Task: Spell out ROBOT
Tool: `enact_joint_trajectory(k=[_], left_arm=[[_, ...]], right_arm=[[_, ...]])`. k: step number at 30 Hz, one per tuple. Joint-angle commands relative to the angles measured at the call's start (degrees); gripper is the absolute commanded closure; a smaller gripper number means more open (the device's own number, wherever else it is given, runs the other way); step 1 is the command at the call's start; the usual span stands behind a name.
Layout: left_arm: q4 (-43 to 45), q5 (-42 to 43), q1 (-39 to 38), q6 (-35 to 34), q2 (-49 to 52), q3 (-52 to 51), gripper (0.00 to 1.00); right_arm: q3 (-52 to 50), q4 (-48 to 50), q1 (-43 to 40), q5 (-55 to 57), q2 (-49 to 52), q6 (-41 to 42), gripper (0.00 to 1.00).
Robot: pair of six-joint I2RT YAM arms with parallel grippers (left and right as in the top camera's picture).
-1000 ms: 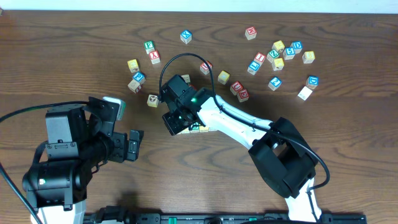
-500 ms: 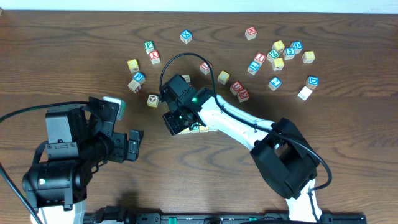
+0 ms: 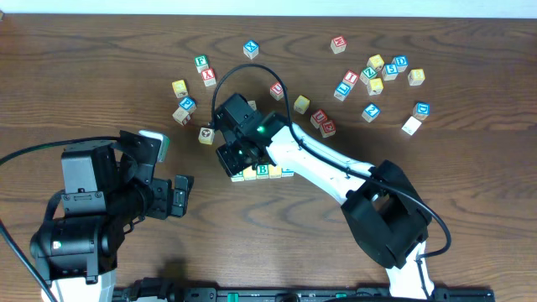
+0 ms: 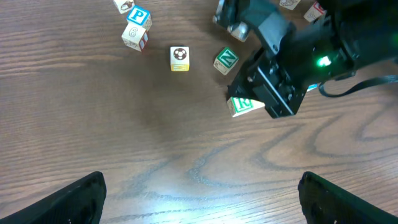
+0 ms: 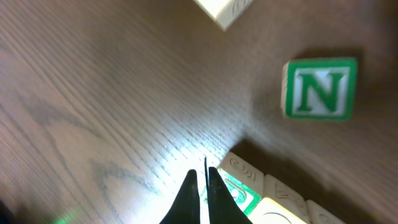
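Jaws of the right gripper (image 5: 200, 186) are pressed together on nothing, tips over the edge of the green R cube (image 5: 241, 191) at the bottom of the right wrist view; whether they touch it cannot be told. Left gripper (image 4: 202, 199) jaws stand wide apart and empty, fingers in the lower corners of the left wrist view, well apart from every cube. Overhead, the row (image 3: 277, 172) lies just below frame centre, cubes touching side by side, its left end under the right gripper; a green B (image 3: 263, 171) shows in it. A green N cube (image 5: 320, 87) sits apart, upper right in the right wrist view. Other loose cubes (image 3: 369, 80) dot the upper table (image 3: 84, 67)
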Motion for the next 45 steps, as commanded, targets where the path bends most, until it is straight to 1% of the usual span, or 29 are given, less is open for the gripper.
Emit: enact_joint_trajectory(k=[1,3,4,6,11,13,14,15,16,17,26,29,39,45], left_arm=[[-0.15,0.68,0.28,0.55,-0.04,0.46,0.03],[-0.15,0.68,0.28,0.55,-0.04,0.46,0.03],[-0.15,0.68,0.28,0.55,-0.04,0.46,0.03],[-0.15,0.68,0.28,0.55,-0.04,0.46,0.03],[-0.15,0.68,0.28,0.55,-0.04,0.46,0.03],[-0.15,0.68,0.28,0.55,-0.04,0.46,0.03],[-0.15,0.68,0.28,0.55,-0.04,0.46,0.03],[-0.15,0.68,0.28,0.55,-0.04,0.46,0.03],[-0.15,0.68,0.28,0.55,-0.04,0.46,0.03],[-0.13,0.68,0.28,0.55,-0.04,0.46,0.03],[-0.15,0.68,0.28,0.55,-0.04,0.46,0.03],[-0.15,0.68,0.28,0.55,-0.04,0.46,0.03],[-0.15,0.68,0.28,0.55,-0.04,0.46,0.03],[-0.15,0.68,0.28,0.55,-0.04,0.46,0.03]], right_arm=[[4.26,-2.97,0.39,5.14,-1.99,-0.48,0.99],[6.54,-5.49,0.39,8.26,-1.99,-0.07,0.99],[9.03,-8.28,0.33,12.76,-1.99,2.14,0.99],[11.69,-11.30,0.17,17.03,-1.99,3.69,0.99],[18.58,-19.19,-0.72,24.24,-2.16,5.55,0.99],[20.11,-21.29,-1.42,25.73,-2.80,5.57,0.95],[20.61,-22.27,-1.99,26.21,-3.50,5.60,0.85],[20.72,-22.77,-2.56,26.29,-4.11,5.57,0.62],[20.72,-23.28,-3.19,26.27,-4.96,5.57,0.29],[20.72,-23.89,-3.87,26.27,-5.75,5.57,0.01],[20.72,-32.09,-11.26,27.63,-15.17,5.97,0.01],[20.72,-35.47,-12.81,31.10,-18.56,6.78,0.01],[20.72,-41.90,-13.53,41.13,-31.06,10.99,0.01],[20.72,-42.23,-13.55,41.97,-36.30,11.28,0.01]])
